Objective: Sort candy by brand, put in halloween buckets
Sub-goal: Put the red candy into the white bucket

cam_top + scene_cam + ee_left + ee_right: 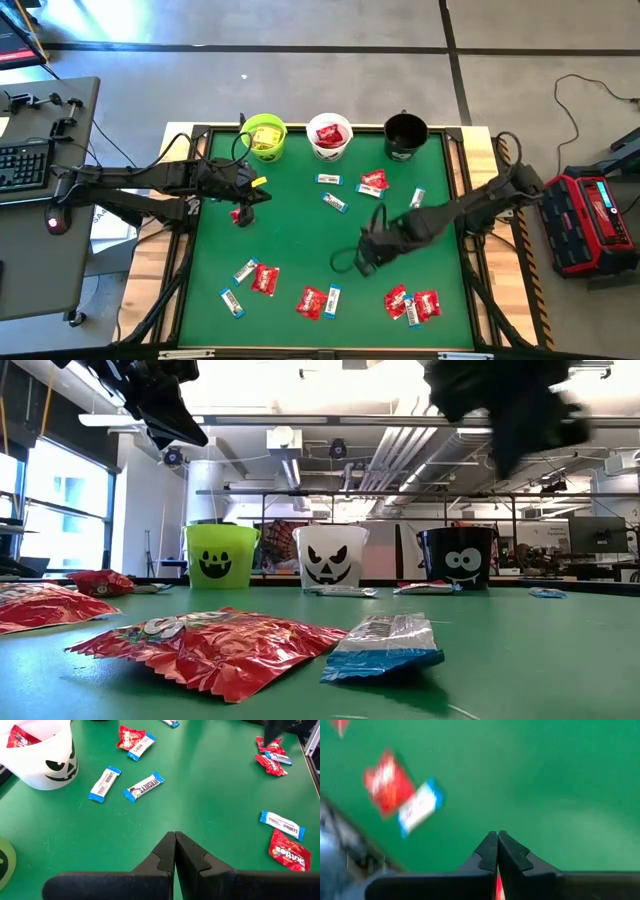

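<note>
Currently, item one: the right gripper (497,834), placed right of centre in the high view, is closed tight. A red sliver shows between its fingers, which is judged to be a red packet (498,887) lying on the table beyond them.

Item two: the left gripper (175,834), placed left of centre in the high view below the lime green bucket (265,137), is closed with nothing seen between its fingers. A red packet (260,182) is seen just beside it in that view; whether the two touch cannot be told.

Step in hand, as judged: the empty right gripper is to pick up a next piece; the white bucket (329,137) is at upper centre, where red packets are already seen. The piece is best lifted clear of the rim, centred over the mouth, then released. The pinch is best kept on the flat of the wrapper, since crinkled foil is likely to slip.

Materials:
- The buckets are small round plastic pails with dark jack-o'-lantern faces; the third is a black bucket (405,135), whose contents cannot be made out.
- The loose red packets (265,280) are glossy, creased pouches.
- The blue-and-white bars (334,202) are narrow and flat, with crimped ends.
- Both kinds are scattered along the lower edge and near the buckets.
- The table (290,240) is covered in matte green felt.
</note>
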Controlling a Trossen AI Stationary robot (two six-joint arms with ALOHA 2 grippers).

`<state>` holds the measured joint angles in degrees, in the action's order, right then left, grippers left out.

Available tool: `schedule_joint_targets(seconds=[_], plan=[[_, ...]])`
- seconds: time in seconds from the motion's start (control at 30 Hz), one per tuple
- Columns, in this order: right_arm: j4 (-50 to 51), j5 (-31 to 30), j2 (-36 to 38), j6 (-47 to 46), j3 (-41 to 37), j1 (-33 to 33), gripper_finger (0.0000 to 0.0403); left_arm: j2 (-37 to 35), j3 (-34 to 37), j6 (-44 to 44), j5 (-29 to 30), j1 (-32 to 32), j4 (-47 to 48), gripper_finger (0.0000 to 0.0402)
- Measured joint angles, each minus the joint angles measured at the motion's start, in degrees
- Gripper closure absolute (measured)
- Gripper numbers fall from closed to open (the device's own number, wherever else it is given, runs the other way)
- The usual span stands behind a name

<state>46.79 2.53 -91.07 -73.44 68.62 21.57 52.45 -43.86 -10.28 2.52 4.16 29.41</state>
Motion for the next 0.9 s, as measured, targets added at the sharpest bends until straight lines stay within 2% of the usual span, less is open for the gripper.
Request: schedule_joint_targets(seconds=[0.17, 0.37, 0.5, 0.63, 0.9], plan=[[-5.49, 9.07, 0.00, -0.08, -4.75, 4.41, 0.0374, 0.02, 0.00, -0.02, -0.67, 0.00, 0.04, 0.0402], [-6.13, 13.16, 0.00, 6.68, -9.63, 5.13, 0.0283, 0.02, -0.02, -0.05, -0.86, 0.00, 0.50, 0.0402], [-11.35, 16.44, 0.00, 13.00, -13.51, 5.11, 0.0238, 0.02, -0.02, -0.16, -0.87, 0.00, 0.98, 0.0402], [-16.93, 19.48, 0.00, 15.68, -17.32, 5.10, 0.0225, 0.02, -0.02, -0.36, -0.89, 0.00, 1.31, 0.0402], [-15.32, 20.17, 0.00, 22.91, -19.04, 5.58, 0.0225, 0.02, -0.01, -1.71, -0.90, 0.00, 1.31, 0.0401]])
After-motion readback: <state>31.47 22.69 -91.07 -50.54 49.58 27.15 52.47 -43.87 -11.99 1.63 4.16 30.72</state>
